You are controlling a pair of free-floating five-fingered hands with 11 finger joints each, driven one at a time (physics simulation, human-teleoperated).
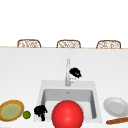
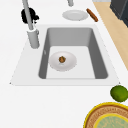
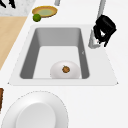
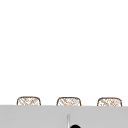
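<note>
While unlabeled, right hand (image 1: 75,72) beside faucet (image 1: 67,72).

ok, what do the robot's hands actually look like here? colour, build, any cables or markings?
Both are plain black, two-fingered grippers floating free, with no arm, wrist mount or sleeve. The right hand shows by the tap, the left hand at the sink's front left corner. No cables, logos or markings are visible on either; the surface looks uniformly dark.

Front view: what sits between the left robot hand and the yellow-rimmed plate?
A green lime lies on the counter between the left robot hand and the yellow-rimmed plate, as the front view shows.
</note>
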